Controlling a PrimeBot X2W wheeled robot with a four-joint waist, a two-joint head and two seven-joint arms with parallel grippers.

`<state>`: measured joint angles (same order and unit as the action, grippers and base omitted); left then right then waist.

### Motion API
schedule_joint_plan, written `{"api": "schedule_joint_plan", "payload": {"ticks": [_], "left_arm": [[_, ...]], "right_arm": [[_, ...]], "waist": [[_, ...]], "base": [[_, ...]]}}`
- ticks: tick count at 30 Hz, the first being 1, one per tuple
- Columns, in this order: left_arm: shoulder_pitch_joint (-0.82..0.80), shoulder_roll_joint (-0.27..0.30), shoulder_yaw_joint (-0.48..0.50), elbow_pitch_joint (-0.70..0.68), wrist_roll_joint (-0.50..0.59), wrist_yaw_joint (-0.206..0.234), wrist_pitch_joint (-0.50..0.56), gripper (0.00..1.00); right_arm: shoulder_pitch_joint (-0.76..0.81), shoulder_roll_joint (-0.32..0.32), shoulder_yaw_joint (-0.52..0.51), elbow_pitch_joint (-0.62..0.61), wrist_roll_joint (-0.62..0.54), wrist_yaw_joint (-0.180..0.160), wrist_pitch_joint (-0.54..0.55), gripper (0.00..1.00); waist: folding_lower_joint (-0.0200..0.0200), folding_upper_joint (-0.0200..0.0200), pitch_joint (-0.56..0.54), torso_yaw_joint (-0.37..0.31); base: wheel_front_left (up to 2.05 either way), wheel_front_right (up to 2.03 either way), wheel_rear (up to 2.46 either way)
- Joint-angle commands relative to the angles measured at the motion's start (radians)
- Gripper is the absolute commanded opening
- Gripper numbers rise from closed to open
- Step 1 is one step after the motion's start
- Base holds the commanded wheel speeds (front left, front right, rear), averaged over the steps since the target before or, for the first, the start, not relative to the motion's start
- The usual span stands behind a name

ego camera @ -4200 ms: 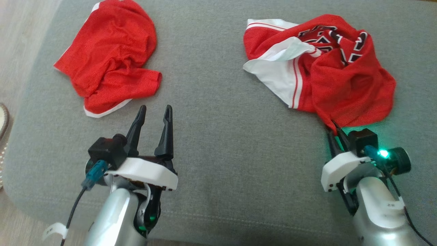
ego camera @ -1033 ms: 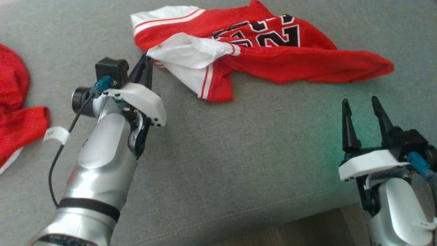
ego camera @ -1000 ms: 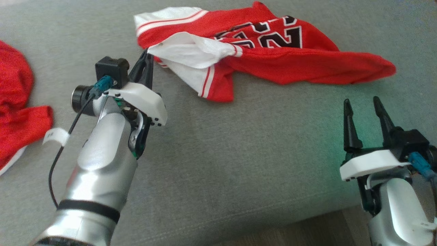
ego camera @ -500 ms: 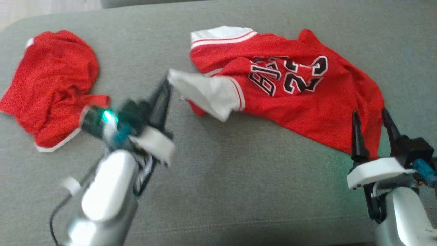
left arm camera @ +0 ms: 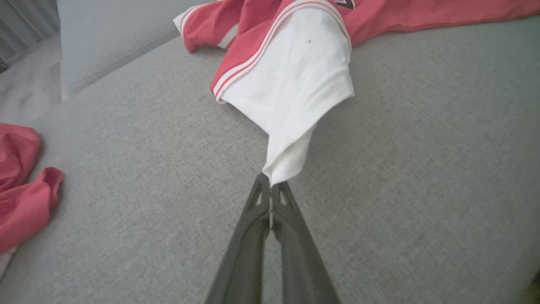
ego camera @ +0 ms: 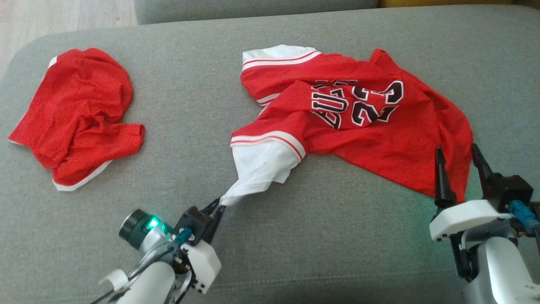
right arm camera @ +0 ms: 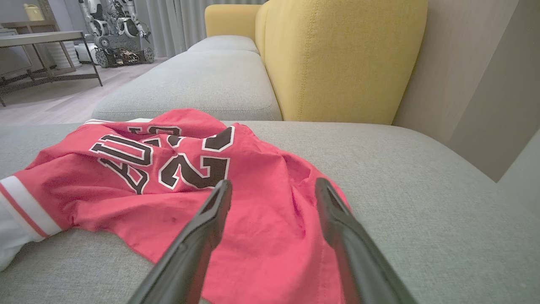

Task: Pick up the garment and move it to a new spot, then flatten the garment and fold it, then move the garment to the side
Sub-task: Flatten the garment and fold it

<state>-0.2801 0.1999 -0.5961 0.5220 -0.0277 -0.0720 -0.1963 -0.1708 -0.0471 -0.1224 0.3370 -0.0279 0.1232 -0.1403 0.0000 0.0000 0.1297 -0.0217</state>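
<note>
Clamped on the white sleeve [ego camera: 263,162] of the red-and-white mesh jersey [ego camera: 371,139], the left hand [ego camera: 218,205] is pulling it back, spreading the jersey out to the right of the crumpled red cloth [ego camera: 80,114]. Flattening is getting underway, and the right hand [ego camera: 456,147] is hovering wide open.

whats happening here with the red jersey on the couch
A two-armed robot is working on the red jersey lying crumpled on a grey sofa cushion. Its left gripper has its jaws shut on the tip of the jersey's white flap, pulled taut toward the robot. The right gripper hovers, jaws open, at the jersey's near right edge, holding nothing. Another red garment lies bunched to the left.
</note>
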Motion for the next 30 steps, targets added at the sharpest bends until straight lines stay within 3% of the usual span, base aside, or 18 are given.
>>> {"api": "schedule_joint_plan", "payload": {"ticks": [1, 6, 12, 17, 24, 30], "left_arm": [[-0.023, 0.018, 0.035, -0.016, 0.0, -0.001, -0.002, 1.0], [-0.02, -0.009, 0.096, -0.016, -0.067, 0.037, -0.022, 1.0], [-0.014, -0.063, 0.241, -0.07, -0.21, 0.099, -0.056, 1.0], [-0.003, -0.091, 0.329, -0.136, -0.25, 0.156, -0.065, 1.0], [0.047, -0.134, 0.304, -0.056, -0.327, 0.076, -0.065, 1.0], [0.036, -0.146, 0.252, 0.047, -0.377, 0.054, -0.065, 1.0]], "right_arm": [[-0.007, -0.003, 0.021, -0.026, -0.001, 0.008, 0.0, 1.0], [0.0, -0.003, 0.023, -0.027, 0.001, 0.008, 0.003, 1.0], [0.009, -0.003, 0.03, -0.033, 0.002, 0.008, 0.006, 1.0], [0.014, -0.003, 0.034, -0.036, 0.003, 0.008, 0.01, 1.0], [0.011, -0.003, 0.047, -0.042, 0.001, 0.008, 0.015, 1.0], [0.013, -0.003, 0.051, -0.047, 0.002, 0.008, 0.016, 1.0]], "waist": [[0.0, 0.0, -0.004, -0.005], [0.0, 0.0, -0.013, -0.017], [0.0, 0.0, -0.02, -0.037], [0.0, 0.0, -0.022, -0.05], [0.0, 0.0, -0.019, -0.08], [0.0, 0.0, -0.01, -0.097]], "base": [[0.0, 0.0, 0.0], [0.0, 0.0, 0.0], [0.0, 0.0, 0.0], [0.0, 0.0, 0.0], [0.0, 0.0, 0.0], [0.0, 0.0, 0.0]]}}
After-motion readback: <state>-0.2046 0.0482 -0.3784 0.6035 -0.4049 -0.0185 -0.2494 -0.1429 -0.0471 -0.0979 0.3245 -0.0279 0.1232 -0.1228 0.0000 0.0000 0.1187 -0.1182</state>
